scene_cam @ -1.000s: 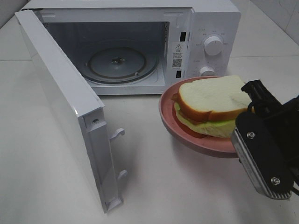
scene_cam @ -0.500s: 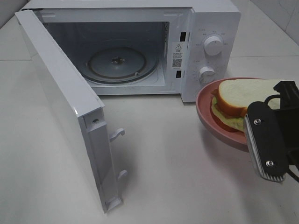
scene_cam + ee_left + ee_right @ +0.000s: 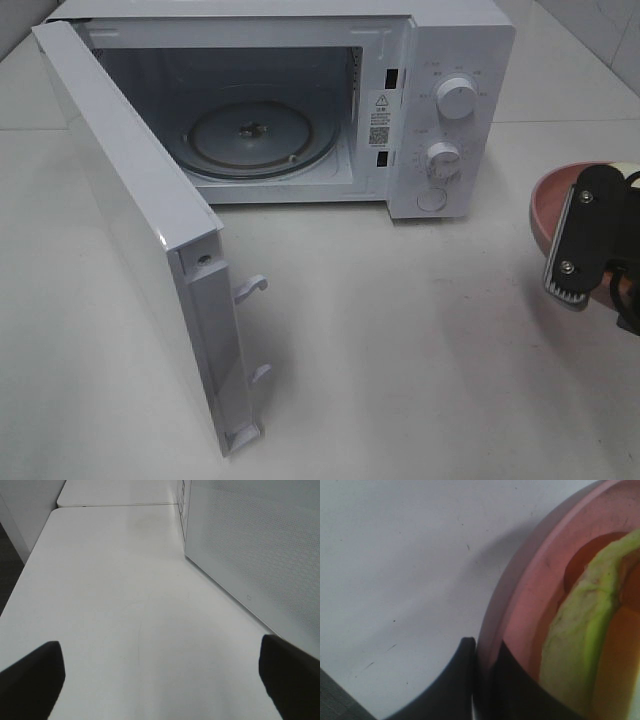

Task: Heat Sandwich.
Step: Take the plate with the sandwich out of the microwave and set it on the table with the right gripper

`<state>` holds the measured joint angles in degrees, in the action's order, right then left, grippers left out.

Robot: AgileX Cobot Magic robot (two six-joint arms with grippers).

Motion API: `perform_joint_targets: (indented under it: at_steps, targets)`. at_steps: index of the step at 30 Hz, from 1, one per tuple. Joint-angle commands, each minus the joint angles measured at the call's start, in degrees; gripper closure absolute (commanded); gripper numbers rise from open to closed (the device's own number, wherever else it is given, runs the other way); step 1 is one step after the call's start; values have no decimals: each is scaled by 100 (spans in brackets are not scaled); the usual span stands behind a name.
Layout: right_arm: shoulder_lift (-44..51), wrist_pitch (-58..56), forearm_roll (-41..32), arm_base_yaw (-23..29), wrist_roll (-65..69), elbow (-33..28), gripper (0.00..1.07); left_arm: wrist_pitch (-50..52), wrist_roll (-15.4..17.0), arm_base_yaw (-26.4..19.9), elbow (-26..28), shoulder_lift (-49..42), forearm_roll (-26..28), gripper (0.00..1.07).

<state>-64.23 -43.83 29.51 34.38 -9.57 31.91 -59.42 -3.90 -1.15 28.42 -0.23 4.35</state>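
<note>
The sandwich (image 3: pixel 582 630) shows its green filling and an orange layer on the pinkish-red plate (image 3: pixel 530 590). My right gripper (image 3: pixel 482 647) is shut on the plate's rim, one finger (image 3: pixel 455 680) outside and one inside. In the exterior view the plate (image 3: pixel 552 200) is at the far right edge, partly behind the right gripper (image 3: pixel 585 235); the sandwich is almost wholly hidden there. The white microwave (image 3: pixel 440 60) stands with its door (image 3: pixel 130 200) swung wide open and its glass turntable (image 3: pixel 250 135) bare. My left gripper (image 3: pixel 160 680) is open over the table, holding nothing.
The open door juts toward the front left of the white table (image 3: pixel 400 350). In the left wrist view the door's outer face (image 3: pixel 260 555) rises beside the left gripper, and the table's edge (image 3: pixel 30 560) drops away on the other side.
My right gripper has carried the plate with the sandwich to the right, away from the microwave's opening, out to the right edge of the exterior view. The left gripper has stayed open.
</note>
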Motion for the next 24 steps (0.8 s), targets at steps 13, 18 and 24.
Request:
perform_joint_targets:
  at_steps: [13, 18, 24]
  targets:
    - [-1192, -57, 1094, -23, 3443, 252, 107, 52, 23, -17, -17, -155, 11, 3]
    - [-1679, -212, 1283, -34, 4079, 550, 107, 52, 23, -17, -17, -155, 11, 3]
    - [-2292, -395, 1266, -361, 4538, 894, 107, 52, 23, -17, -17, -155, 11, 3]
